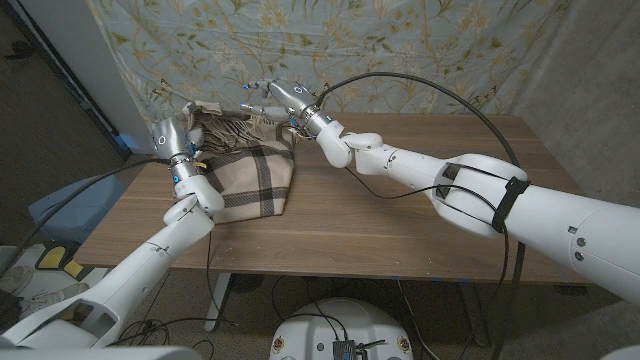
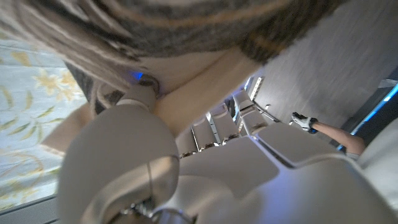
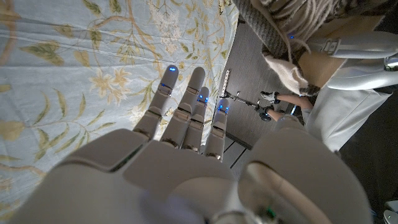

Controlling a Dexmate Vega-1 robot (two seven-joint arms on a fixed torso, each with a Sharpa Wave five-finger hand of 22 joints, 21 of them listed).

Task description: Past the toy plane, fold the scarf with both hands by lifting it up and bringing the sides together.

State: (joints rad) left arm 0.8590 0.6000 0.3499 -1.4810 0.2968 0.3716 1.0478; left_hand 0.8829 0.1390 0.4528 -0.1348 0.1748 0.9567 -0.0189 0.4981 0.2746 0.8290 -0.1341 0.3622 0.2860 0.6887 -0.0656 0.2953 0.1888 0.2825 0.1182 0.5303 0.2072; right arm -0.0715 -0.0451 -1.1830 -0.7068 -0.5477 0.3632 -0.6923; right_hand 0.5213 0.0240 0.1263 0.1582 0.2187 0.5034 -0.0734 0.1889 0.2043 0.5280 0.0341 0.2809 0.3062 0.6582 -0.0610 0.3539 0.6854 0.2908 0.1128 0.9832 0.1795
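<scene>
Scarf (image 1: 245, 165) bunched and half lifted at surface (image 1: 400, 215) far left corner, left hand (image 1: 172, 138) gripping its left edge, right hand (image 1: 272, 98) open with fingers spread above it, so fold looks unfinished.

the scarf (image 1: 245, 172) lies in a heap at the table's (image 1: 400, 225) far left part, and it fills the way between the two hands. the left hand (image 1: 172, 137) is against its left edge, the right hand (image 1: 272, 97) is raised over its far right corner. the table's right half and near strip are bare wood, open for passing. close behind the table hangs a flowered curtain (image 1: 400, 50), so little room is there.
</scene>
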